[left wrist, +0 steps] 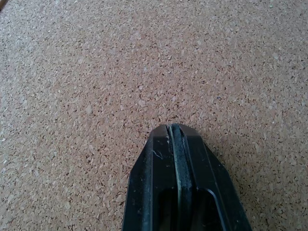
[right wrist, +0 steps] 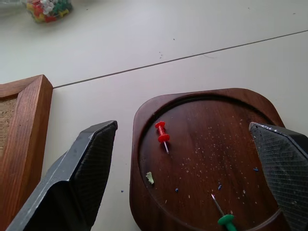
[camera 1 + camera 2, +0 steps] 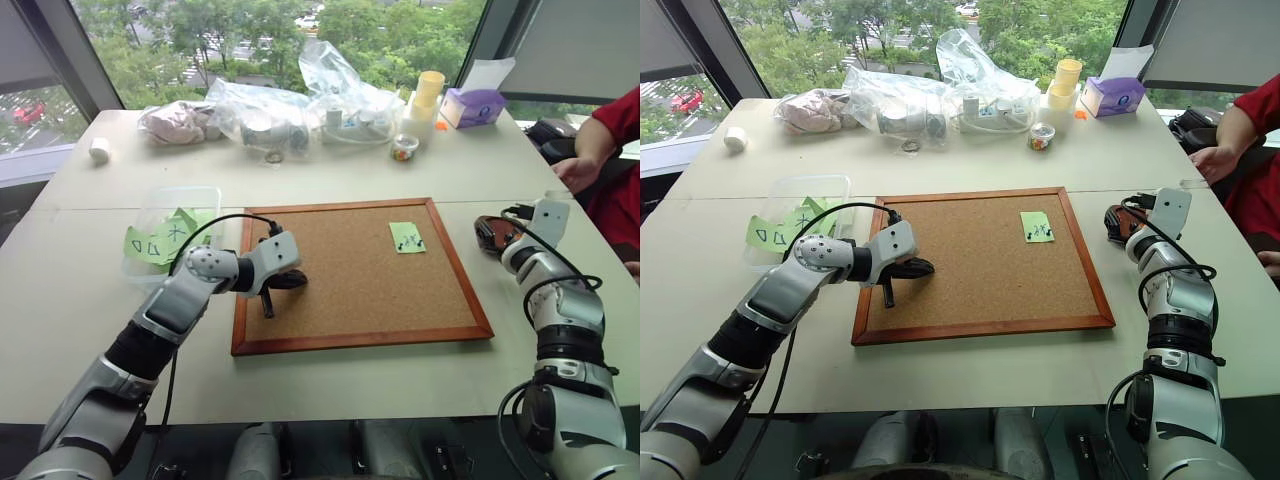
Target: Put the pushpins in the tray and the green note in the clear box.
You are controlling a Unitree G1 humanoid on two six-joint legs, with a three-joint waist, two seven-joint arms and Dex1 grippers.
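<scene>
The green note point(image 3: 407, 237) lies on the right part of the wooden-framed corkboard point(image 3: 350, 340), with small black marks on it. The reddish-brown tray point(image 2: 207, 159) stands just right of the board. A red pushpin point(image 2: 162, 133) and a green pushpin point(image 2: 225, 220) lie in it. My right gripper point(image 2: 183, 127) hangs open over the tray, one finger on each side and nothing between them. Over the bare cork at the board's left part, my left gripper point(image 1: 174, 131) is shut and empty. The clear box point(image 3: 170, 205) stands left of the board and holds a bunch of green slips point(image 3: 160, 240).
Clear plastic bags point(image 3: 300, 105), a stack of yellow cups point(image 3: 425, 100), a purple tissue box point(image 3: 472, 105) and a small jar of coloured pins point(image 3: 404, 149) line the table's far side. A person in a red sleeve rests a hand point(image 3: 575, 172) at the far right edge.
</scene>
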